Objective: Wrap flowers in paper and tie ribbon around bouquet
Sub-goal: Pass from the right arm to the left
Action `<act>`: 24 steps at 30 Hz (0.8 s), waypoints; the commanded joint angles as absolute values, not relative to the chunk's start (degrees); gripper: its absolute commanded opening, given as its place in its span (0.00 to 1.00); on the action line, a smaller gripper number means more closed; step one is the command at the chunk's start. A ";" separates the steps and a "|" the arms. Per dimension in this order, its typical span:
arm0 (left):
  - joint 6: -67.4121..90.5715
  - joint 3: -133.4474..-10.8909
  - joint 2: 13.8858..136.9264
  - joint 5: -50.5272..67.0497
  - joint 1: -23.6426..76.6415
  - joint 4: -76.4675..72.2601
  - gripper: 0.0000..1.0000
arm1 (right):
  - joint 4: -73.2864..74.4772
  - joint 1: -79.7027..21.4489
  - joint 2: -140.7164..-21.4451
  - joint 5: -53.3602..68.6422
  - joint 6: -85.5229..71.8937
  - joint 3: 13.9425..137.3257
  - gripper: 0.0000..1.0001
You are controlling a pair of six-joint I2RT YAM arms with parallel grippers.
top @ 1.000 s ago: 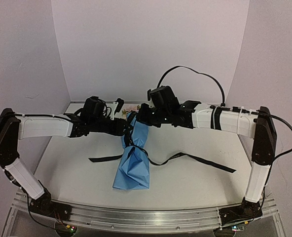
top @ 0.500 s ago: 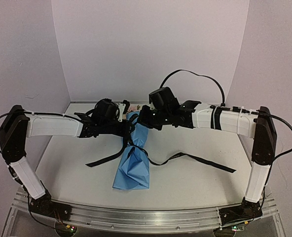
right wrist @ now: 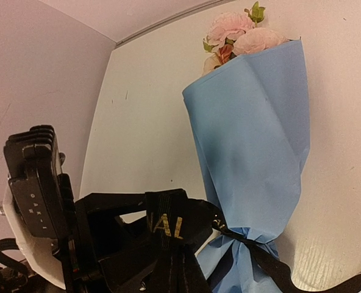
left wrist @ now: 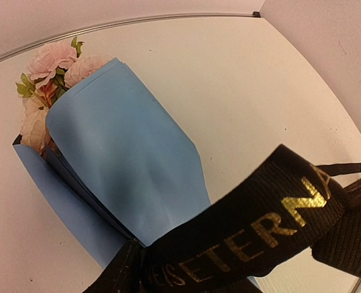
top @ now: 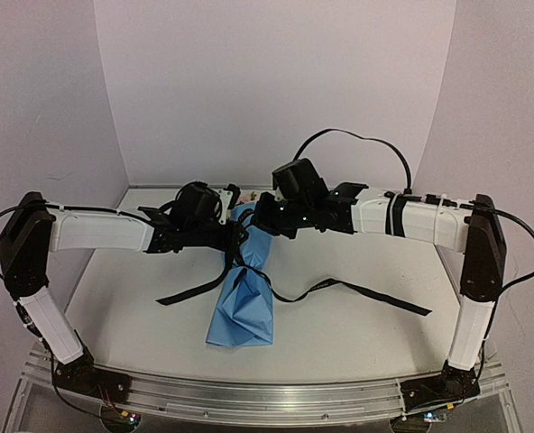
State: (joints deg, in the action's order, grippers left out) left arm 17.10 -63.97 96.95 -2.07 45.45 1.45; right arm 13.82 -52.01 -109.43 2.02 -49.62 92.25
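The bouquet (top: 245, 287) is laid on the white tabletop (top: 366, 338) at about its middle, with the heads at the far end and the tail towards the near edge. The paper (left wrist: 125, 159), smooth and light blue, is rolled into a cone, pinched narrow at the waist and spread below it into a creased, flared skirt. The flowers (left wrist: 53, 60), soft pale pink roses with small green leaves, are seen at the cone's open mouth. The ribbon (left wrist: 253, 226), flat black woven fabric printed with gold letters, is bound around the waist; one limp tail is trailed to the left and a longer one far to the right. The left hand (top: 234, 236) is held just beside the cone's left flank, and whether it is open or gripping cannot be told. The right hand (top: 260, 219) is closed at the cone's far right side, a stretch of ribbon being drawn up against it.
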 commanded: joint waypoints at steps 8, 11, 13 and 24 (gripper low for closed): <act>17.28 -62.45 96.22 -3.60 45.79 -2.34 0.27 | 13.62 -51.76 -106.97 1.45 -50.69 93.60 0.00; 16.56 -62.15 96.37 -3.16 45.87 -3.13 0.24 | 13.62 -51.76 -106.86 1.57 -50.63 93.49 0.00; 16.10 -62.05 96.46 -2.71 45.88 -3.44 0.20 | 13.62 -51.77 -106.68 1.58 -50.54 93.37 0.00; 14.47 -58.17 95.09 -1.41 45.88 -7.01 0.01 | 14.11 -51.94 -103.16 -1.70 -48.91 89.10 0.42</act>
State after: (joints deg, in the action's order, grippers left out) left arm 15.95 -60.40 96.94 -1.97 45.71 -3.20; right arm 13.85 -52.01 -108.14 1.50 -49.97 91.26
